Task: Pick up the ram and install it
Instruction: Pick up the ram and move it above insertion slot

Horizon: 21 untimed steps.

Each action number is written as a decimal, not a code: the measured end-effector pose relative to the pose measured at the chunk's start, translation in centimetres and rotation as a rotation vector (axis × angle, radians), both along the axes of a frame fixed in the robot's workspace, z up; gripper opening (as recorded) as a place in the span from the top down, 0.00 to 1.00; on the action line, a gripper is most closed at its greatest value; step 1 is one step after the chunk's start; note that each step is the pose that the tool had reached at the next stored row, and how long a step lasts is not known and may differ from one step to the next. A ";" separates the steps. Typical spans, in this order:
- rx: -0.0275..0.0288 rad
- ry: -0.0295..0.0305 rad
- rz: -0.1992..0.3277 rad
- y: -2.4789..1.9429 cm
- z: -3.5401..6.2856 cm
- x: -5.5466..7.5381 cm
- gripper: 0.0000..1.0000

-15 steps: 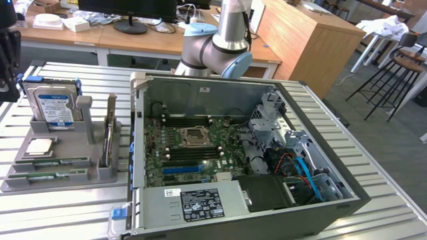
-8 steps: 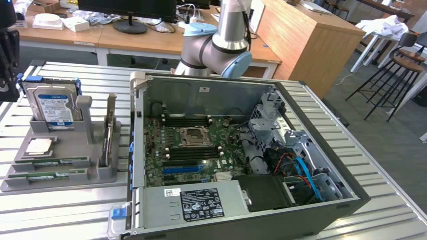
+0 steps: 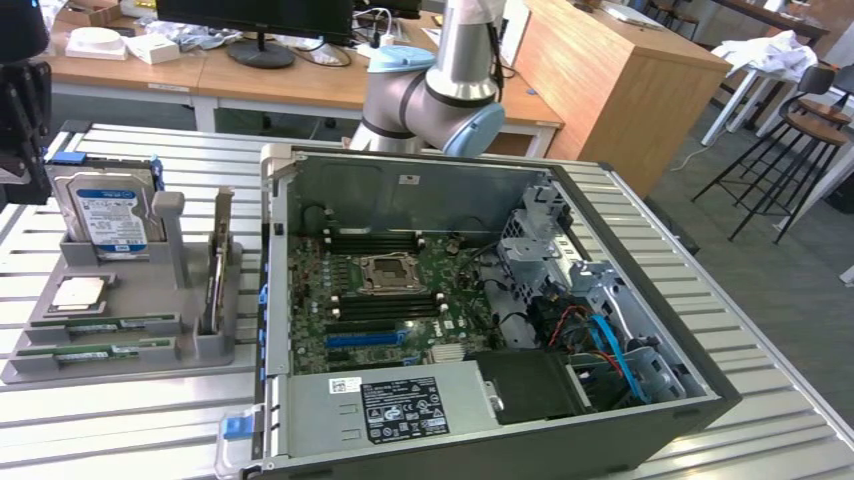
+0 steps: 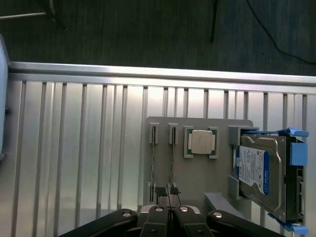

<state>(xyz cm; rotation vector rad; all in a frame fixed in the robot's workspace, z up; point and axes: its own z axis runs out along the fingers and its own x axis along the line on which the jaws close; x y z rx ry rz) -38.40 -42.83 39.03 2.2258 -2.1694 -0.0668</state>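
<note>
Two slim green ram sticks stand on edge in slots of a grey holder [image 3: 120, 372], [image 4: 197, 173]. The ram [image 3: 104, 325], [image 4: 172, 160] nearer the processor lies almost in line with my fingertips; its twin [image 3: 96, 352], [image 4: 153, 163] sits beside it. My gripper [image 4: 168, 193] hangs well above the holder, shut with nothing between its black fingers [image 4: 160, 191]. In the exterior view the gripper [image 3: 19, 170] is a dark shape at the left edge, above the holder. The open computer case [image 3: 494, 300] shows the motherboard's black memory slots [image 3: 380, 242].
The holder also carries a blue-framed hard drive [image 3: 104, 212], [image 4: 260, 173], a processor [image 3: 78, 292], [image 4: 201, 142] and a tall upright expansion card [image 3: 220, 262]. All stand on a ribbed metal table [image 3: 120, 420]. The arm's base [image 3: 434, 95] rises behind the case.
</note>
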 end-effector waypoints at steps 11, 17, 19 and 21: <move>0.0009 0.0000 0.003 0.00 0.00 1.1 0.90; 0.0008 0.0000 0.004 0.00 0.00 1.1 0.90; 0.0009 0.0001 0.004 0.00 0.00 1.1 0.90; 0.0008 0.0000 0.004 0.00 0.00 1.1 0.90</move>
